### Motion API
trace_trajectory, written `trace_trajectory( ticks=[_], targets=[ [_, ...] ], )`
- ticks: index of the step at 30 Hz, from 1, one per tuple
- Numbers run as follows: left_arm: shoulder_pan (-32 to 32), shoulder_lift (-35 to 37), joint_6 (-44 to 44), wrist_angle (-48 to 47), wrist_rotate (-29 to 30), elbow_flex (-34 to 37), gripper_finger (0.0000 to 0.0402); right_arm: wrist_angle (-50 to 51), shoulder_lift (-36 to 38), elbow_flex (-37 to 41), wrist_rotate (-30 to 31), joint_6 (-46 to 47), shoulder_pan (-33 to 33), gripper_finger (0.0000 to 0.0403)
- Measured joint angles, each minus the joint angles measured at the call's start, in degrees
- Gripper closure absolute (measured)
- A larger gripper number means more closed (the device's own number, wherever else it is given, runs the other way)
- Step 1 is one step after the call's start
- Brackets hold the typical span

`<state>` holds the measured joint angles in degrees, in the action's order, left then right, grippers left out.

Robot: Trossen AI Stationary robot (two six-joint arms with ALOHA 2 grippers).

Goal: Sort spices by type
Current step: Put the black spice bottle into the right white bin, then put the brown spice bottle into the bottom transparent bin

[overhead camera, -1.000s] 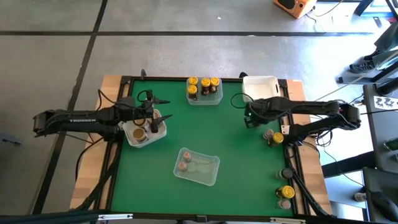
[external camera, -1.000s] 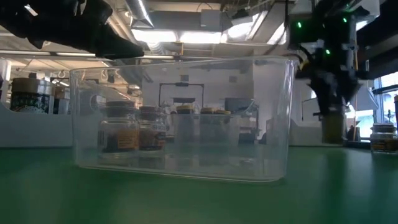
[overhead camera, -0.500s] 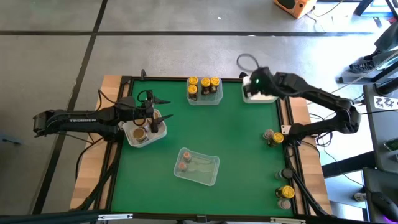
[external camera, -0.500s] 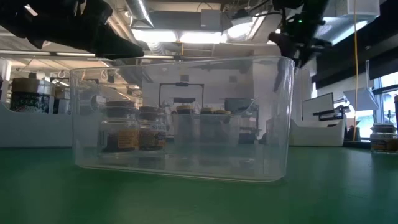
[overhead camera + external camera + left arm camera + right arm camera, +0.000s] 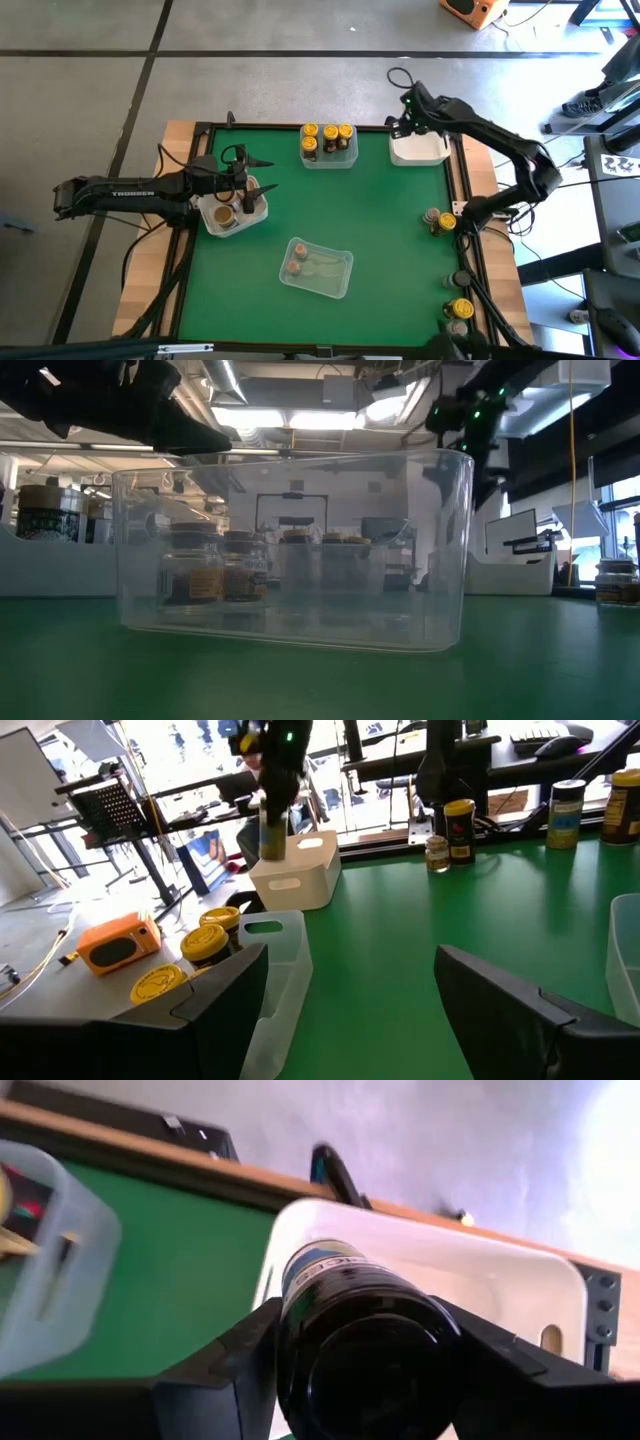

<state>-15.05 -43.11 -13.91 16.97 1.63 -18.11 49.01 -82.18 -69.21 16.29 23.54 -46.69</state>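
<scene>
Two arms out over the green table [image 5: 380,230], and the right gripper [image 5: 408,118] is the busy one: it hangs above the white tub [image 5: 420,148] at the far right corner, fingers [image 5: 225,1370] clamped either side of a dark-lidded spice jar [image 5: 355,1335]. The wrist view looks straight down the jar's lid into the tub, and the jar is held up over the tub's far-left rim, not set down. From across the table the left wrist view catches that same jar [image 5: 274,830] upright over the white tub [image 5: 295,870].

Over on the left, the left gripper [image 5: 258,175] hovers above a clear tub [image 5: 232,212] with several tan-lidded jars [image 5: 224,214] inside it; its fingers [image 5: 520,1010] are spread wide with nothing between them.

Elsewhere: yellow-lidded jars [image 5: 328,134] sit together in a clear tub [image 5: 328,160] at the far edge, two pinkish-lidded jars are in the clear tub [image 5: 330,275] near the front, right up against the low camera. On the right edge, a grey jar and a yellow jar [image 5: 440,220] stand touching, and more jars [image 5: 459,312] wait near the front right corner
</scene>
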Motion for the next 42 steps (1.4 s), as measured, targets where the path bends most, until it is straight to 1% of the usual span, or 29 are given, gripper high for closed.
trace_trajectory(
  ticks=[10, 17, 20, 23, 29, 32, 35, 38, 42],
  targets=[
    [0.00, 0.00, 0.00, 0.00, 0.00, 0.00, 0.0116, -3.21, -10.94, 0.00, -1.05, -1.08, -3.44, 0.0186],
    [0.00, 0.00, 0.00, 0.00, 0.00, 0.00, 0.0116, -3.96, -14.87, 0.00, -0.96, -1.49, -3.63, 0.0182],
    [0.00, 0.00, 0.00, -0.01, -0.01, 0.00, 0.0116, -4.13, -15.27, 0.00, -0.58, -1.52, -3.62, 0.0168],
    [0.00, 0.00, 0.00, 0.00, 0.00, 0.00, 0.0116, -3.91, -15.37, 0.00, 0.53, -1.54, -3.59, 0.0141],
    [0.01, 0.00, 0.52, -0.07, -0.02, 0.00, 0.0116, -2.89, -15.06, -0.38, 0.75, -1.84, -3.59, 0.0089],
    [0.01, 0.00, 0.54, -0.16, -0.02, 0.00, 0.0116, 0.87, -13.91, -2.78, 1.16, -3.34, -3.59, 0.0068],
    [0.01, 0.00, 0.52, -0.21, -0.02, 0.02, 0.0116, 8.30, -12.51, -6.57, 0.33, -3.31, -3.45, 0.0054],
    [0.02, 0.00, 0.50, -0.22, -0.02, 0.00, 0.0116, 15.43, -10.63, -9.85, -0.46, -2.70, -1.80, 0.0048],
    [0.02, 0.00, 0.50, -0.22, -0.02, 0.00, 0.0116, 23.05, -7.40, -11.52, -0.92, -0.77, 2.03, 0.0048]
  ],
)
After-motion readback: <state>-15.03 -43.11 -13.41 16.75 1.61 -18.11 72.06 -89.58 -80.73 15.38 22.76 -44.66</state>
